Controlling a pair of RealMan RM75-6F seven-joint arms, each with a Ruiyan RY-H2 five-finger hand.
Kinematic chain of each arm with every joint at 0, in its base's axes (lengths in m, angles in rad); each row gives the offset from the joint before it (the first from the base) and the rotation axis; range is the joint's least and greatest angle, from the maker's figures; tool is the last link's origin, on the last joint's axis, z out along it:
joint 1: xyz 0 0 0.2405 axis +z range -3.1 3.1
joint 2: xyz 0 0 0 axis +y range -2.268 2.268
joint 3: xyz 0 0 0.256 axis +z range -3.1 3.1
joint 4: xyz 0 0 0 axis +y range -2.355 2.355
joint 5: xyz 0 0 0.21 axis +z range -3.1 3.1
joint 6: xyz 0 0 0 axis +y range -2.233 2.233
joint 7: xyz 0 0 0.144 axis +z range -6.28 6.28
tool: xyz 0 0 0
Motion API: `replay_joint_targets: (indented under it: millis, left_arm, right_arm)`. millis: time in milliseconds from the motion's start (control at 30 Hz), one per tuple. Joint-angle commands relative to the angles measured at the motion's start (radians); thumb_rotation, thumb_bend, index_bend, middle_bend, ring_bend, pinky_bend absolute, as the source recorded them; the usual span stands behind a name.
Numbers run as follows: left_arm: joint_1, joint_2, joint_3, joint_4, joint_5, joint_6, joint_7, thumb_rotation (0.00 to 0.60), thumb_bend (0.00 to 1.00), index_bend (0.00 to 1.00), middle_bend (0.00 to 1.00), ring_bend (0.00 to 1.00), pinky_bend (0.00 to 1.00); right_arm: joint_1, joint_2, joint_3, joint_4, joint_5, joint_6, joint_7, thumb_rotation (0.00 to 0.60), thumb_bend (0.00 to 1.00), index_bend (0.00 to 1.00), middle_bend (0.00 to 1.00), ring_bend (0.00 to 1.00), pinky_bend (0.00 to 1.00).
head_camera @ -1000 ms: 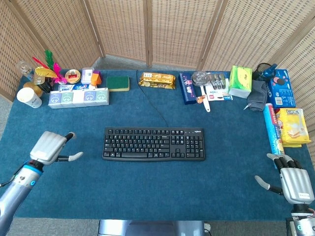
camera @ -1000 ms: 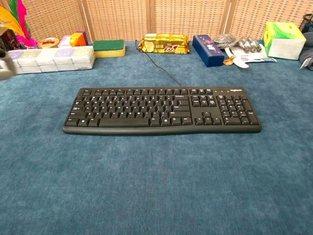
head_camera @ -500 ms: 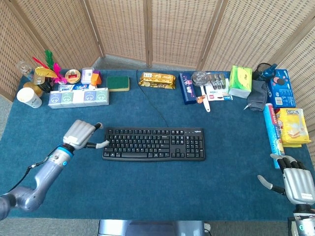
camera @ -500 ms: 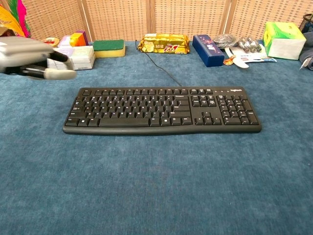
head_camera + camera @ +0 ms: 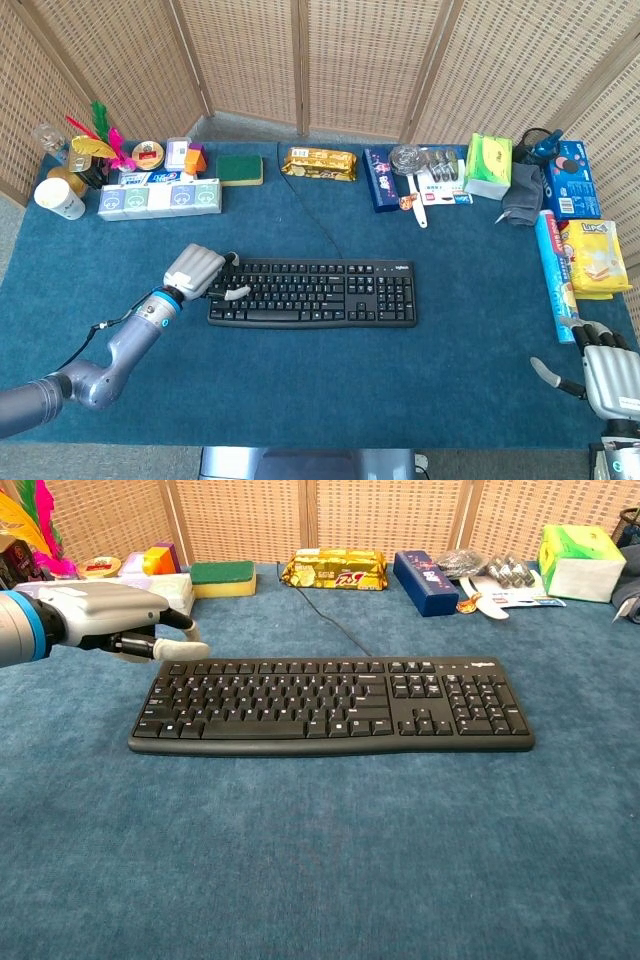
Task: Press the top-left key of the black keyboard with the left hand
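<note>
Precision matters: left hand (image 5: 105, 620), fingers curled and holding nothing, hovers by the black keyboard (image 5: 330, 702); one fingertip should descend squarely on the top-left key (image 5: 176, 666).

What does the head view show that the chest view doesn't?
Head only: the right hand at the table's near right edge, holding nothing, plus the left forearm and the yellow box at far right.
Chest only: a side-on look at the left hand held above the keyboard's top-left corner.
Both: the black keyboard, its cable, the left hand, the green sponge.
</note>
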Motion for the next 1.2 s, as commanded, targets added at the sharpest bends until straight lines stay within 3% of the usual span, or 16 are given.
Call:
replay_joint_targets:
  millis: [33,967,1200]
  left_arm:
    - [0.002,0.013,0.012,-0.008,-0.006,0.01,0.001,0.0,0.13,0.28,1.0,1.0,1.0]
    - [-0.016,0.007,0.073,0.023,-0.067,0.013,-0.003,0.0,0.13,0.28,1.0,1.0,1.0]
    - [0.012,0.04,0.046,-0.031,0.022,0.139,-0.062,0.0,0.13,0.28,1.0,1.0,1.0]
  right_arm:
    - [0.001,-0.003,0.0,0.002,0.002,-0.004,0.001,0.0,0.19,0.21,0.28,0.24,0.26]
    - [0.003,-0.01,0.004,0.004,0.001,-0.008,0.003,0.0,0.19,0.21,0.28,0.24,0.26]
    - [-0.001,-0.003,0.004,-0.002,-0.002,-0.001,0.001,0.0,0.19,0.21,0.28,0.24,0.26]
